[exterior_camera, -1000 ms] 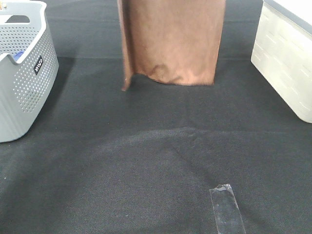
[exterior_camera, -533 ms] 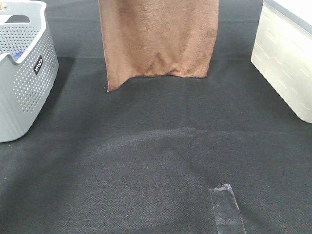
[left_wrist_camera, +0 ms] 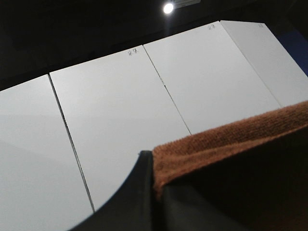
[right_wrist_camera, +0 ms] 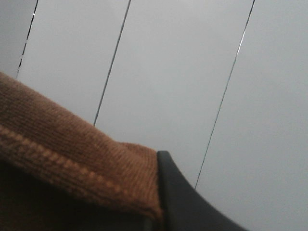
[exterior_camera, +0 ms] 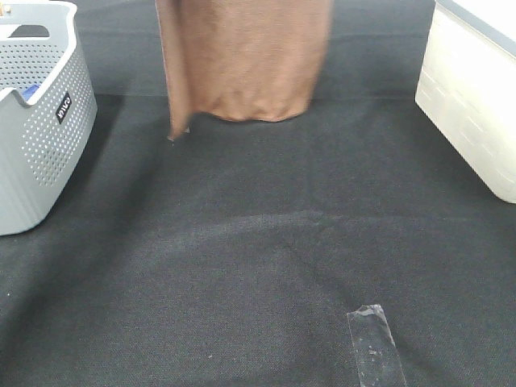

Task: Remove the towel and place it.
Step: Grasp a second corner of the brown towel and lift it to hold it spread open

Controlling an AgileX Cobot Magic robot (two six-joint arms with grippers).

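my left gripper (left_wrist_camera: 155,183) is clamped on an edge of the towel (exterior_camera: 242,60), black finger (left_wrist_camera: 139,192) tight against the brown pile. my right gripper (right_wrist_camera: 158,211) pinches the stitched edge the same way. the towel hangs over the dark table (exterior_camera: 258,242), between the grey basket (exterior_camera: 40,121) and the white bin (exterior_camera: 476,97).

1. A brown plush towel (right_wrist_camera: 72,159), its stitched edge showing, fills one corner of the view.
2. A black gripper finger (right_wrist_camera: 178,207) presses against the towel's edge.
3. Behind both are pale grey panels (right_wrist_camera: 163,72) split by thin dark seams.
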